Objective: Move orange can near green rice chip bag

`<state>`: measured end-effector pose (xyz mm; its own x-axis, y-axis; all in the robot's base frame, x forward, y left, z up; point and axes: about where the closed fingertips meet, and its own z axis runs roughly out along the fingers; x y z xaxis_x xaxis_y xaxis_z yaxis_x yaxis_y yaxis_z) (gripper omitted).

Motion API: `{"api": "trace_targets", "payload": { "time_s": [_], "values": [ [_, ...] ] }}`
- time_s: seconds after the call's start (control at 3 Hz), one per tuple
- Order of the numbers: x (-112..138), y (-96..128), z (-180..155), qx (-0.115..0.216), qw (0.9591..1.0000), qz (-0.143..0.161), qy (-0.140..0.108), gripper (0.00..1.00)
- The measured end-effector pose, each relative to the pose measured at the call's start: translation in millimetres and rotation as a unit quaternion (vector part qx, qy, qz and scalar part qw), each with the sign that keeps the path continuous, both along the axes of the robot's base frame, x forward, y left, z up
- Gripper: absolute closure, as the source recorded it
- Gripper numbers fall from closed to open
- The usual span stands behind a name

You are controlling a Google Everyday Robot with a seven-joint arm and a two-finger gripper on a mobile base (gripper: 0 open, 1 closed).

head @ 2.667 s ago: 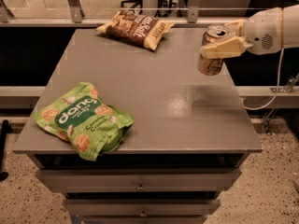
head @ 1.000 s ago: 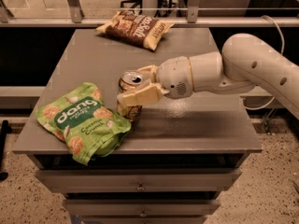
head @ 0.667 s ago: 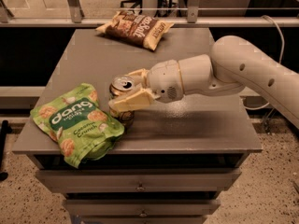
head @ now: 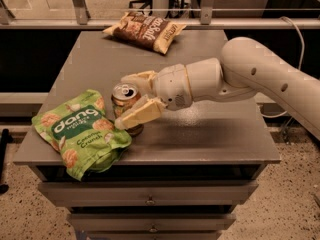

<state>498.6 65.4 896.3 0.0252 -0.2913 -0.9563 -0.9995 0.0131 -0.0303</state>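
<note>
table (head: pixel 215 134), grey top, drawers (head: pixel 150 200) below the front edge.

can (head: pixel 124 92): upright, front-left part of the table, silver top and pull tab showing. its base is at the table surface; can't tell if it is resting or just off. it is just beside the right edge of the green bag (head: pixel 80 131); whether the two touch can't be told.

gripper (head: pixel 122 102): reaches in from the right and is open around the can. one cream finger (head: pixel 141 114) lies across the can's near side, the other sits behind it at the far side. the near finger hides much of the can's body.

arm (head: pixel 260 76): white, thick, comes in from the right edge and crosses above the right half of the table.

green bag: lies flat at the front-left corner, "dang" lettering up, lower end hanging a little past the front edge.

brown bag (head: pixel 145 30): lies flat at the far edge, well apart from the can and green bag.
</note>
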Motion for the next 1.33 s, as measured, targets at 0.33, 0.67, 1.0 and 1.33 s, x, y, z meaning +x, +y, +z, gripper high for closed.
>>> {"api": "trace_targets", "payload": {
  "time_s": [0.33, 0.67, 1.0, 1.33],
  "values": [
    [0, 0, 0, -0.003, 1.0, 0.002, -0.006, 0.0],
    [5, -16, 4, -0.012, 0.9997, -0.009, -0.018, 0.0],
    [23, -69, 20, -0.023, 0.9979, -0.046, -0.04, 0.0],
    [50, -146, 51, -0.023, 0.9914, -0.104, -0.075, 0.0]
  ]
}}
